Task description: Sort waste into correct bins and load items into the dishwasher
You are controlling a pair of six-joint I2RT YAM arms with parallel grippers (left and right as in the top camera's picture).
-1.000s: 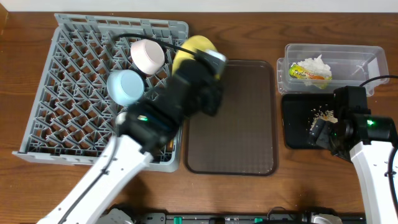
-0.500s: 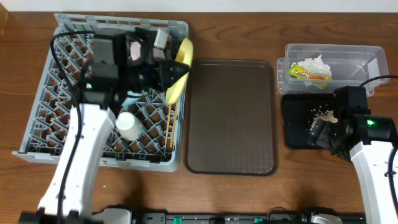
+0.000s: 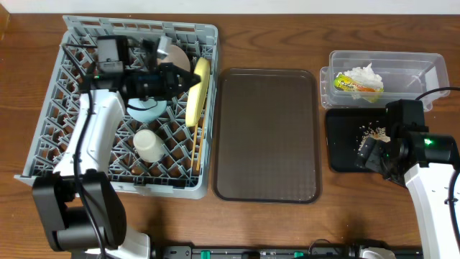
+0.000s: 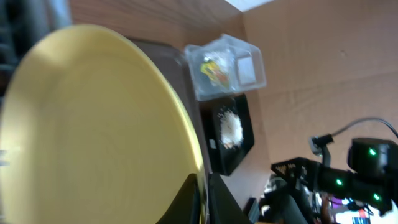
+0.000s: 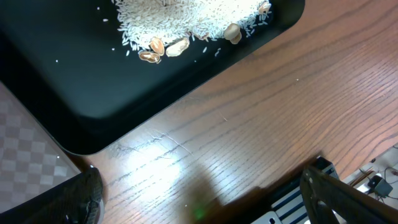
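Grips yellow plate (image 3: 195,90) in closed left fingers (image 3: 181,79), on edge in grey dish rack (image 3: 86,162) beside light-blue bowl (image 3: 144,110), white cup (image 3: 147,145), chopsticks (image 3: 199,144). Holds right fingers (image 5: 56,202) spread wide at edge of black tray (image 3: 341,147) with crumbs (image 3: 374,132). Behind it, clear tub (image 3: 424,68) with wrapper (image 3: 356,86), tissue (image 3: 365,73); brown serving tray (image 3: 266,137) between.

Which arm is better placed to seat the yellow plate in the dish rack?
Left. The left claw grips the yellow plate, on edge in the dish rack; the right claw sits open by the black tray.

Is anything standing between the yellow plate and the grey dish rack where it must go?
Nothing visible: the yellow plate already stands on edge inside the dish rack, in the left pincer.
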